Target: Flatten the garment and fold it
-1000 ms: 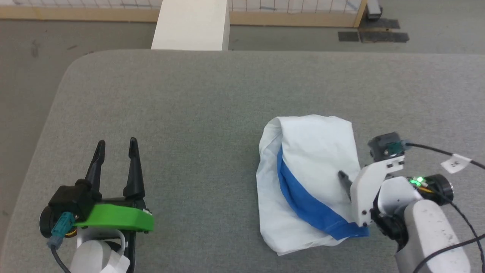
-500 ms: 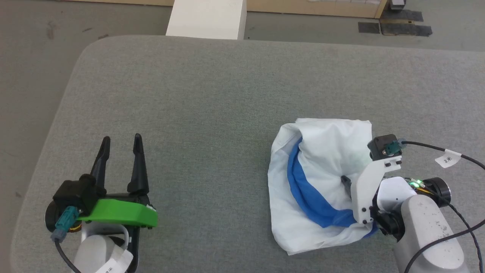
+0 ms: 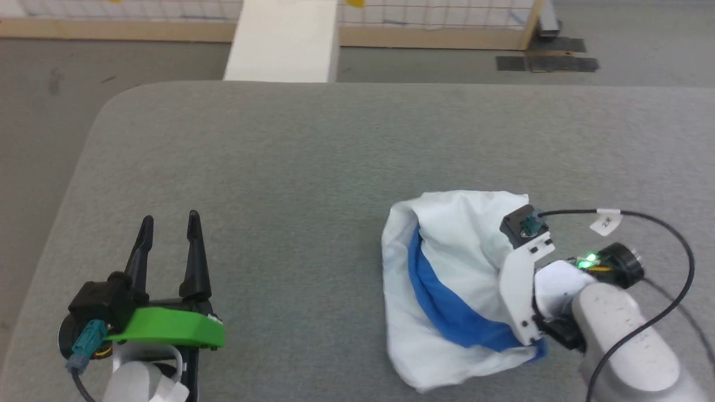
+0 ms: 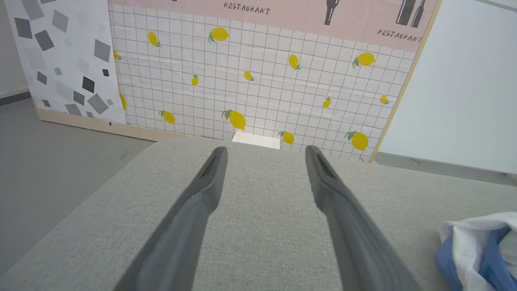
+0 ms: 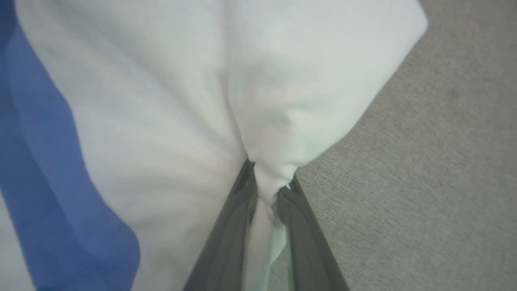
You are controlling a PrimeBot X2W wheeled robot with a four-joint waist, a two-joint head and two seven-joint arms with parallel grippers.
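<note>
One small pinch of white cloth is all the right pincer (image 5: 268, 190) has: its dark fingers are clamped on a bunched nub of the garment (image 3: 447, 245), with the fabric puckering away from the tips. The garment lies as a crumpled heap at the right front of the grey desk (image 3: 279, 167), a blue band (image 3: 441, 301) curving through its folds. I cannot tell how many layers sit in the bite.

That is the main risk. A shallow hold could slip free as soon as the arm pulls. A hold through several layers would probably lift the whole bundle instead of peeling it open. Tangled sleeves may also keep the heap knotted.

The left pincer (image 3: 170, 218) stands with its fingers apart, holding nothing, well apart from the garment at the left front of the desk. With nothing pinning the far side, a one-handed tug would likely drag the heap across the felt rather than spread it. It might even pull it off the near edge, which is close.
</note>
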